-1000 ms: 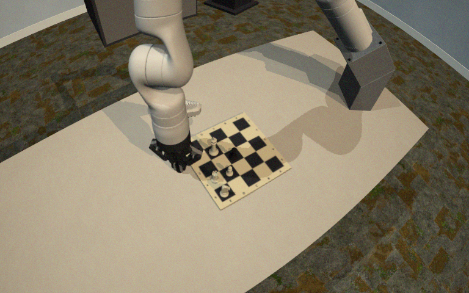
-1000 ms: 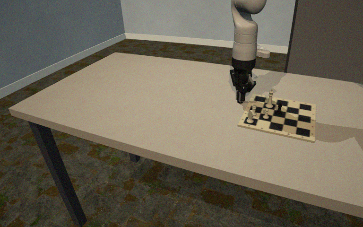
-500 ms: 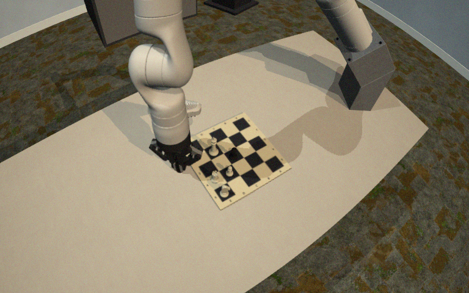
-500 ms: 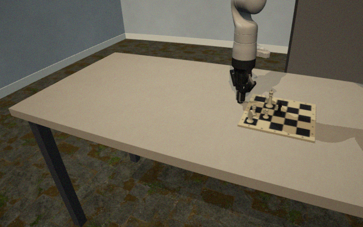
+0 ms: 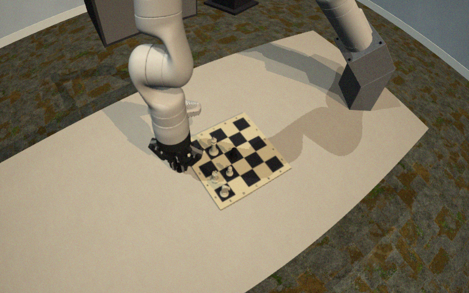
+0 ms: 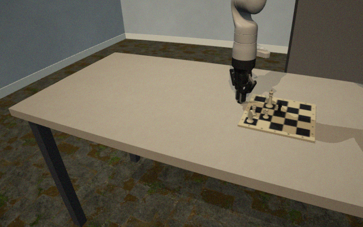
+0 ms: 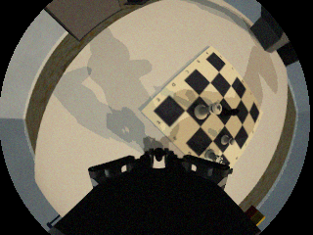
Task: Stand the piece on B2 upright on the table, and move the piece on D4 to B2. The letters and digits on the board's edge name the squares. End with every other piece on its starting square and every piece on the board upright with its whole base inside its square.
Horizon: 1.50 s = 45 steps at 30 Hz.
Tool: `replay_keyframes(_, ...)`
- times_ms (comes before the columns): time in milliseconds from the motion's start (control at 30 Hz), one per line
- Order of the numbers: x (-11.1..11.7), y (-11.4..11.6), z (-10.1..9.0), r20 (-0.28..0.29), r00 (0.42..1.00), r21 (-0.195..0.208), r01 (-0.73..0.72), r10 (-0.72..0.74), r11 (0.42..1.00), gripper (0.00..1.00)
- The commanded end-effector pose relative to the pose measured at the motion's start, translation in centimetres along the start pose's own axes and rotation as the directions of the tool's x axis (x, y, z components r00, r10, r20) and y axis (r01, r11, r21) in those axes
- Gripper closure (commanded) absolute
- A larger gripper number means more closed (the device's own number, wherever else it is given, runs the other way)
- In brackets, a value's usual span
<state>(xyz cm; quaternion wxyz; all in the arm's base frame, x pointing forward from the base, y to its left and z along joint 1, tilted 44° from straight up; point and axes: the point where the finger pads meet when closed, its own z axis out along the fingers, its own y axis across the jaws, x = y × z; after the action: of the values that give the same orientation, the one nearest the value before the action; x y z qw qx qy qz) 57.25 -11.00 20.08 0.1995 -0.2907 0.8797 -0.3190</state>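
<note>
The small chessboard lies on the table. My gripper points straight down, with its fingertips at the table top just off the board's left corner. The fingers stand slightly apart around a small piece that is mostly hidden between them. On the board stand a tall white piece, a black pawn, a white pawn, another small white piece and a white knight.
The arm's grey base block stands at the table's far right corner. A dark cabinet rises behind the table. The beige table reaches far to the left of the board.
</note>
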Motion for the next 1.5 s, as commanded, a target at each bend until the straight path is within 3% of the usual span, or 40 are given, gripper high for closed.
replay_keyframes(0, 0.0, 0.0, 0.0, 0.001, 1.0, 0.0, 0.0, 0.0, 1.0, 0.73)
replay_keyframes(67, 0.0, 0.0, 0.0, 0.001, 1.0, 0.0, 0.0, 0.0, 1.0, 0.73)
replay_keyframes(100, 0.0, 0.0, 0.0, 0.001, 1.0, 0.0, 0.0, 0.0, 1.0, 0.66)
replay_keyframes(600, 0.0, 0.0, -0.4, 0.001, 1.0, 0.0, 0.0, 0.0, 1.0, 0.66)
replay_keyframes(867, 0.0, 0.0, -3.8, 0.001, 1.0, 0.0, 0.0, 0.0, 1.0, 0.66)
replay_keyframes(933, 0.0, 0.0, -3.8, 0.001, 1.0, 0.0, 0.0, 0.0, 1.0, 0.66)
replay_keyframes(1200, 0.0, 0.0, -7.8, 0.001, 1.0, 0.0, 0.0, 0.0, 1.0, 0.66)
replay_keyframes(1467, 0.0, 0.0, -9.0, 0.001, 1.0, 0.0, 0.0, 0.0, 1.0, 0.66)
